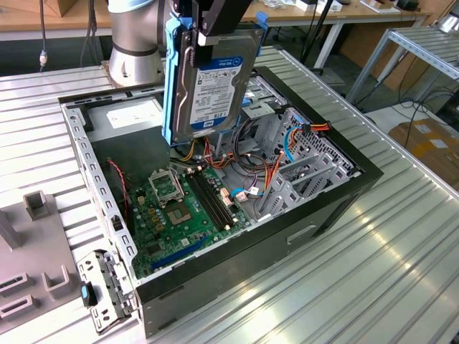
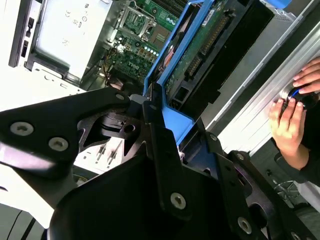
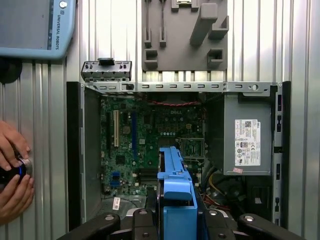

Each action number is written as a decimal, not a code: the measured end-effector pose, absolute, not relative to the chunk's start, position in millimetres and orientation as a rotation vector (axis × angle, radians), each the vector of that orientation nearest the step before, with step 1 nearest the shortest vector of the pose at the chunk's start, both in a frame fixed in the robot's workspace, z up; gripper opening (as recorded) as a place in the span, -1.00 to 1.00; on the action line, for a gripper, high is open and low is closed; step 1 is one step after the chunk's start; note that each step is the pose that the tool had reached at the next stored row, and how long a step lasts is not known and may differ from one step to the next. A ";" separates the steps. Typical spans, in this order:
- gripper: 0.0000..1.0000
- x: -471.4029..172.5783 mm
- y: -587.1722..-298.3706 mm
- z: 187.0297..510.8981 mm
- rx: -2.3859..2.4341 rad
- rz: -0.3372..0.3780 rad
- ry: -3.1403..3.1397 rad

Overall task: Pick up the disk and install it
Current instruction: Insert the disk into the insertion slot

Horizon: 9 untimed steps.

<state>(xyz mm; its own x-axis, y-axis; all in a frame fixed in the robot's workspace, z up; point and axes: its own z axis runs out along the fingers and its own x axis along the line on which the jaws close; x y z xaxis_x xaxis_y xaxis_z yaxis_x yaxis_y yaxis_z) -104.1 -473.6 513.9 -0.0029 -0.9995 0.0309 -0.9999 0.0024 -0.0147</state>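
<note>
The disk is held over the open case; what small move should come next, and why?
Probably carry it sideways toward the drive cage: the gripper holds the disk upright above the motherboard and cables, not over the cage.
</note>
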 end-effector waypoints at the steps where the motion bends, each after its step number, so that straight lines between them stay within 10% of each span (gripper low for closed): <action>1: -0.26 -104.2 -473.6 513.9 2.211 0.053 -2.217; 9: -0.26 -86.8 -475.2 511.6 2.217 0.067 -2.224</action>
<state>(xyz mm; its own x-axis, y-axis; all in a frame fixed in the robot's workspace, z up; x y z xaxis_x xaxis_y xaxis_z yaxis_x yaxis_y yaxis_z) -86.8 -475.2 511.6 -0.0035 -0.9995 0.0307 -0.9995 0.0026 -0.0300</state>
